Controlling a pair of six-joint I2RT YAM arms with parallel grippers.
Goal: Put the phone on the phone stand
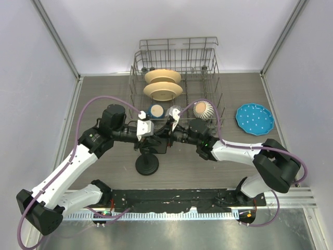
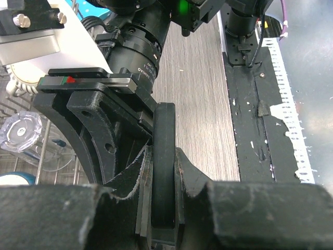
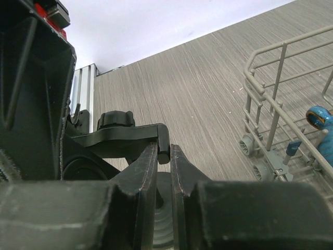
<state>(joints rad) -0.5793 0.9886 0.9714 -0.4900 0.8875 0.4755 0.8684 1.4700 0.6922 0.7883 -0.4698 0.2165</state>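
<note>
Jaws of the left gripper (image 2: 163, 159) are clenched on the phone (image 2: 164, 130), which we see edge-on as a thin black band with a rounded far end. Jaws of the right gripper (image 3: 164, 156) stand at a narrow slot. The hooked tip of the phone stand (image 3: 130, 136), the end of its clamp head, sits pinched in that slot, near a small knob (image 3: 116, 120).

We count one phone and one stand. The phone is on its edge, with its long axis running straight away from the left fingers. We cannot tell which way its screen faces. From above, the two grippers meet nose to nose over the stand's round base (image 1: 147, 164), and the phone is lost among the black parts there.

Behind them we count one wire dish rack (image 1: 179, 54). It holds two cream plates (image 1: 163, 76), one blue cup (image 1: 156, 110), one clear glass (image 1: 174, 111) and one pale ribbed cup (image 1: 202, 109). One blue dotted plate (image 1: 254, 119) lies flat on the table (image 1: 104, 94) just right of the rack.

The table is grey wood grain, walled by plain white panels, with a black strip (image 1: 171, 200) along its near edge.
</note>
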